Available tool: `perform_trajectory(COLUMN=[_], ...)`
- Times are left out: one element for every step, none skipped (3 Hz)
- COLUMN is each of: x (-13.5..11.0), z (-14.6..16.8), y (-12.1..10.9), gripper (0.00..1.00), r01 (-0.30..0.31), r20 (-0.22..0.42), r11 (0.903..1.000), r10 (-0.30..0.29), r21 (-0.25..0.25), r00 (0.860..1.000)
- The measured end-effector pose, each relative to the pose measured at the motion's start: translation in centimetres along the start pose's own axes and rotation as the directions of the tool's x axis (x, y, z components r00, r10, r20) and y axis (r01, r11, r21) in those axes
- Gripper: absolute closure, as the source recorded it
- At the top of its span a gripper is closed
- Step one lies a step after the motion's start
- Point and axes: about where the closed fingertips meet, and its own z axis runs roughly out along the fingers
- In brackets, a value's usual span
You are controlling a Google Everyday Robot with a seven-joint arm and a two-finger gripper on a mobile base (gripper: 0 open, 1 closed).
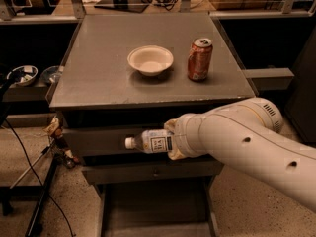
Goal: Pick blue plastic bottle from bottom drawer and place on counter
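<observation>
My gripper (171,141) is shut on the blue plastic bottle (152,142), a small clear bottle with a white cap and a printed label. It holds the bottle lying level, cap pointing left, in the air in front of the upper drawer fronts and just below the counter's front edge. The bottom drawer (106,206) is pulled open beneath it; its tray looks bare where it shows. The counter (98,78) is the flat gray cabinet top above. My white arm comes in from the lower right.
A white bowl (150,59) sits mid-counter and an orange soda can (199,59) stands to its right. A closed drawer with a small knob (156,172) is below the bottle. Cables and a stand (39,181) are on the floor at left.
</observation>
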Motion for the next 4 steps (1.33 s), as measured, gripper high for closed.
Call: perform_trajectory(x=[0.0,-2.4,-2.6,-3.1], z=[0.0,-2.3,-2.4,-2.3], y=[0.0,-6.9,-7.2,-8.8], gripper=[1.00,1.00,1.00,1.00], r01=[0.000,0.105,0.106,0.128], r20=[0.000,-0.009,-0.008,0.004], r11=[1.0000,0.9918,0.9915,0.9875], r10=[0.000,-0.105,-0.106,-0.129], r21=[0.000,0.072,0.076,0.092], r00=[1.000,0.994,0.994,0.992])
